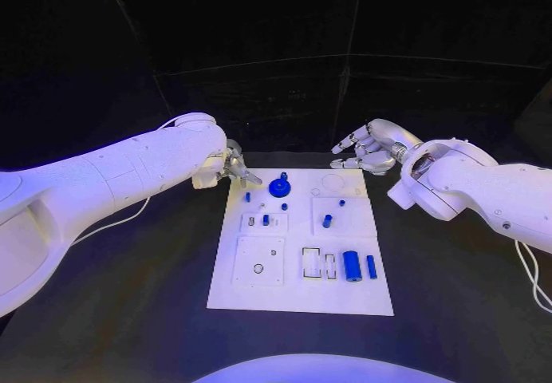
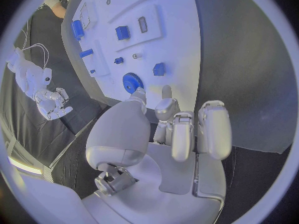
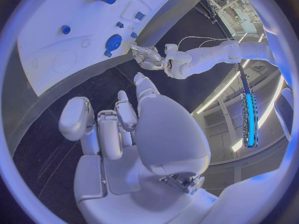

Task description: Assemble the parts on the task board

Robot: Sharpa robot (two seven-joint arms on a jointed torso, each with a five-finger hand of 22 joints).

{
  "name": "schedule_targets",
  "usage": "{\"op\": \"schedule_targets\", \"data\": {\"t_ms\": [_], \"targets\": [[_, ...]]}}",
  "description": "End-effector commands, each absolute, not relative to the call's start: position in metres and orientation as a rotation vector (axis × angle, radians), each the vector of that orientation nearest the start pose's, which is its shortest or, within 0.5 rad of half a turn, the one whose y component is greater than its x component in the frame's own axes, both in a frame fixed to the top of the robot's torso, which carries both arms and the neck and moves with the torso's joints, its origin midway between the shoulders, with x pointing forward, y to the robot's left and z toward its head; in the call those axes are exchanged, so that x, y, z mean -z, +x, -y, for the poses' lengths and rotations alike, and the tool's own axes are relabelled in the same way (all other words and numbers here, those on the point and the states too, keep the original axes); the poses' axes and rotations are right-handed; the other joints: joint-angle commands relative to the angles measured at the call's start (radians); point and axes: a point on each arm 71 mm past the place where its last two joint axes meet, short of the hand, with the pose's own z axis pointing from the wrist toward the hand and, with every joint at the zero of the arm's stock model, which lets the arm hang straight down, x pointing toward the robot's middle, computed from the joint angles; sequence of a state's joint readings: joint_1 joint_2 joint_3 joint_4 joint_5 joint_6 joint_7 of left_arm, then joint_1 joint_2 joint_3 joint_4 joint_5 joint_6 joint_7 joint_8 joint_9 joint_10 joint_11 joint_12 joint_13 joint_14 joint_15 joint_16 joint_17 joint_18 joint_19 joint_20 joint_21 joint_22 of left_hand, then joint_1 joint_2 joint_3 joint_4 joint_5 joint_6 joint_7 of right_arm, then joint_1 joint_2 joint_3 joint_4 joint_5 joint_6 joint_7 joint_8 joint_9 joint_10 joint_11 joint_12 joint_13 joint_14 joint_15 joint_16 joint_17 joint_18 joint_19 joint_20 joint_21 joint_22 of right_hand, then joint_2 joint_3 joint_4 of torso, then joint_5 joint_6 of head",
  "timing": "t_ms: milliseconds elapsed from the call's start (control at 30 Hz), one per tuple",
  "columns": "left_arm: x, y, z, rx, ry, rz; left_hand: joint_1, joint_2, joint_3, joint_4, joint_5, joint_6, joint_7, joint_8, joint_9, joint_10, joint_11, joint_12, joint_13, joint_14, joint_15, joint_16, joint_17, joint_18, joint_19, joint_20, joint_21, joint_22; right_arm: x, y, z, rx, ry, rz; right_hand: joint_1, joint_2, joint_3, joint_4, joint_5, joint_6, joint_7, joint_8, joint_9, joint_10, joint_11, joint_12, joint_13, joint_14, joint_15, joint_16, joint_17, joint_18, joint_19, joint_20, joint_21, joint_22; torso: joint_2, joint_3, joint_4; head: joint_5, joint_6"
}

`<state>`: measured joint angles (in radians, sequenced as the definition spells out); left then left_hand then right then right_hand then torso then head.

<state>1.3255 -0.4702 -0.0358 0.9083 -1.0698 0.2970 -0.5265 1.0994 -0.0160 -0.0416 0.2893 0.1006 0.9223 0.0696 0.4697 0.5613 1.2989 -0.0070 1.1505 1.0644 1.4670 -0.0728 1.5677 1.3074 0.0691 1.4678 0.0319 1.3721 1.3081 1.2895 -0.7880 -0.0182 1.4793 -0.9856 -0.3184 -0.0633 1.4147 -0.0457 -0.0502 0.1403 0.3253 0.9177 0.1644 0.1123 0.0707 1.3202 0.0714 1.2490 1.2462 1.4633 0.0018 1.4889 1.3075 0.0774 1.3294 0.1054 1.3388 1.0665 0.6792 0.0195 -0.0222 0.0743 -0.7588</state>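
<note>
The white task board (image 1: 297, 287) lies in the middle of the black table. A blue gear (image 1: 280, 188) stands near its far edge, and two blue cylinders (image 1: 360, 266) lie side by side at its near right. Small blue parts (image 1: 327, 221) sit in the middle rows. My left hand (image 1: 230, 168) hovers at the board's far left corner, holding nothing, its fingertips close to the gear (image 2: 132, 81). My right hand (image 1: 366, 147) hangs beyond the far right corner with fingers apart and empty. In the right wrist view, the right hand (image 3: 118, 129) is off the board (image 3: 56, 50).
Black table (image 1: 138, 303) surrounds the board on all sides. A white cable (image 1: 115, 219) trails under my left arm and another (image 1: 531, 279) under my right arm. Dark curtains close off the back.
</note>
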Motion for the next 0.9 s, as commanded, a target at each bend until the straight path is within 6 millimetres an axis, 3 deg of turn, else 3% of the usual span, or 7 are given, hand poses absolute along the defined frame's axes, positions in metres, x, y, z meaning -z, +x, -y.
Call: {"op": "schedule_targets", "data": {"t_ms": [33,900], "targets": [[0.1941,0.5881,-0.2084,0.159,-0.245,-2.347,0.006,0.006,-0.008,-0.002,-0.005,0.008,0.0,-0.002,-0.003,0.001,0.002,0.005,-0.001,0.104,0.004,0.003,0.263,-0.012,0.015,0.006,0.004,0.004,0.1373,0.5124,0.1874,-0.916,0.234,-1.669,-0.005,0.008,-0.008,0.0,0.007,0.003,-0.003,0.005,0.0,-0.006,0.002,-0.006,-0.001,0.071,-0.006,-0.003,0.109,0.021,-0.006,-0.003,-0.007,-0.001,0.0,0.0011,0.0006,0.002,-0.001],[0.2004,0.5849,-0.206,0.148,-0.221,-2.391,0.048,0.019,-0.016,-0.009,-0.003,0.022,-0.004,0.002,-0.012,0.002,-0.001,0.008,-0.001,0.104,0.001,0.003,0.263,-0.012,0.014,0.004,0.004,0.006,0.1379,0.5137,0.1873,-0.914,0.234,-1.672,-0.003,0.011,-0.008,0.001,0.008,0.002,-0.003,0.005,0.0,-0.006,0.002,-0.006,-0.001,0.071,-0.006,-0.004,0.109,0.021,-0.006,-0.003,-0.007,-0.002,0.0,0.0009,0.0018,0.001,-0.003]]}}
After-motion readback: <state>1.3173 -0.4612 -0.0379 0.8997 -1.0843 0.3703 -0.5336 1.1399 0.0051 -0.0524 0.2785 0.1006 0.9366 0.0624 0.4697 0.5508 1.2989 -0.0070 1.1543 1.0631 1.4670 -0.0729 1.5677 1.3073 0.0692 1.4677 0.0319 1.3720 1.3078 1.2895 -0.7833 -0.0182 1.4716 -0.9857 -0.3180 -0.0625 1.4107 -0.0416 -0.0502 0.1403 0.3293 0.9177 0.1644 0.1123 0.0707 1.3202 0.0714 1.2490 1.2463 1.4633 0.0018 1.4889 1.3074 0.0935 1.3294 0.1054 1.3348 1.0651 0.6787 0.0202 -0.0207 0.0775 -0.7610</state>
